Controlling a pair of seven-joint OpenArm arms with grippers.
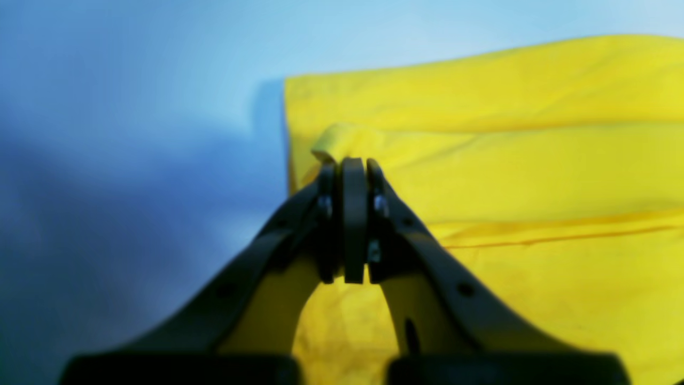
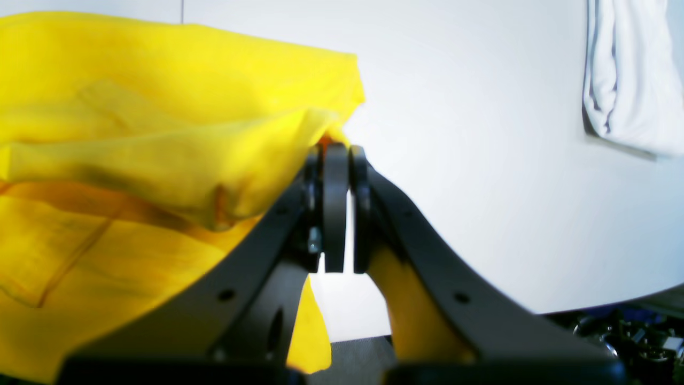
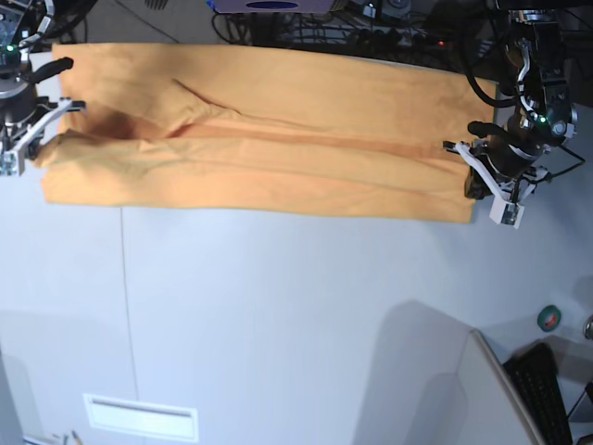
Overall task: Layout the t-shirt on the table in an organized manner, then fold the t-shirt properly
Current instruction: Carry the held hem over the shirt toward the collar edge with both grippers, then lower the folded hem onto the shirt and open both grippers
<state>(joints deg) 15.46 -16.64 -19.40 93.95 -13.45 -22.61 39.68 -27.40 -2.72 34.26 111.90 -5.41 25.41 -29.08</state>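
Observation:
The orange t-shirt (image 3: 259, 139) lies stretched in a long band across the far part of the table (image 3: 278, 315), with lengthwise folds running through it. My left gripper (image 1: 344, 163) is shut on a small pinch of the shirt's end edge; in the base view it (image 3: 471, 174) is at the band's right end. At the band's left end, my right gripper (image 2: 334, 152) is shut on the shirt's other edge, and the base view shows it (image 3: 44, 137) there. The shirt looks yellow (image 2: 133, 160) in both wrist views. No print shows.
A white cloth (image 2: 625, 80) lies beyond the right gripper. Cables and gear (image 3: 371, 23) line the table's far edge. A keyboard (image 3: 542, 389) and a green tape roll (image 3: 549, 317) sit at the near right. A thin seam (image 3: 125, 297) runs down the tabletop.

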